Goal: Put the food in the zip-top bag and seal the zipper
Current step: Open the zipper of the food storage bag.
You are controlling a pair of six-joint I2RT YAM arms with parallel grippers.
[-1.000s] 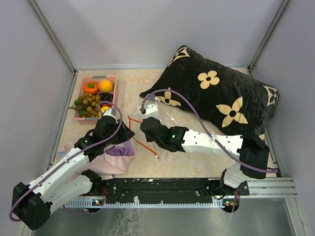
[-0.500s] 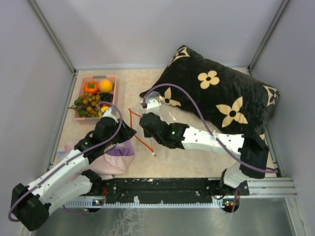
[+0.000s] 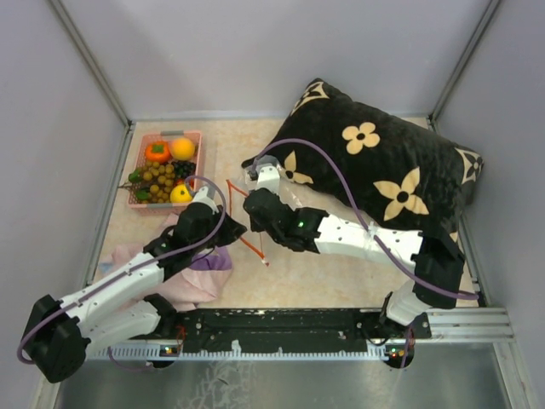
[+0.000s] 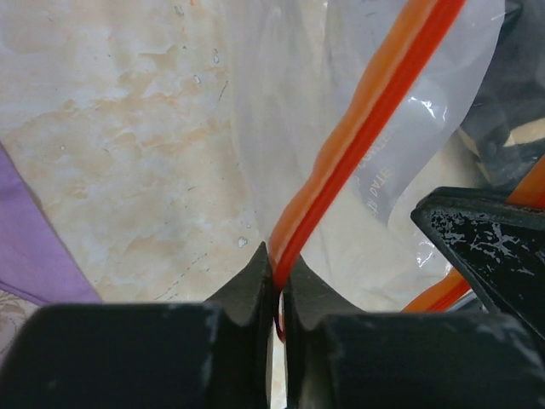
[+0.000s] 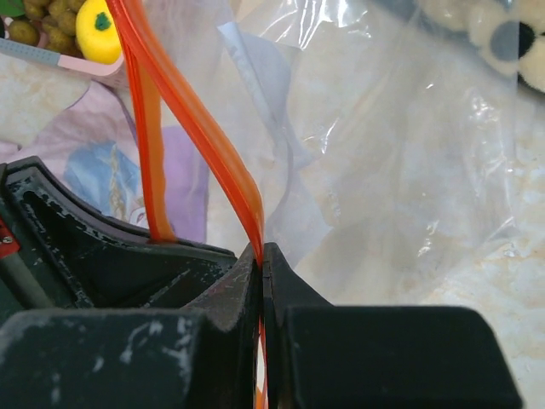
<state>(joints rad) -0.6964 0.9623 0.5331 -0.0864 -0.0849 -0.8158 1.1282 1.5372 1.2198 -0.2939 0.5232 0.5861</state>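
The food lies in a pink basket (image 3: 197, 136) at the far left: an orange persimmon (image 3: 157, 152), a yellow-orange round fruit (image 3: 181, 148), olive-brown grapes (image 3: 157, 177) and dark purple grapes (image 3: 184, 169). A yellow fruit (image 3: 180, 193) sits at the basket's near corner and shows in the right wrist view (image 5: 98, 31). The clear zip-top bag (image 3: 289, 200) hangs between both grippers. My left gripper (image 3: 233, 228) (image 4: 279, 260) is shut on one orange-red zipper strip (image 4: 375, 111). My right gripper (image 3: 254, 221) (image 5: 262, 249) is shut on the other strip (image 5: 196, 119).
A pink-purple cloth (image 3: 192, 277) lies under my left arm. A black pillow (image 3: 383, 162) with cream flowers fills the far right, just behind the bag. Grey walls close in the table on three sides.
My left gripper has moved right and my right gripper has moved away from me, the left now shut on its strip and the right still holding the other. The yellow fruit by the basket is less covered.
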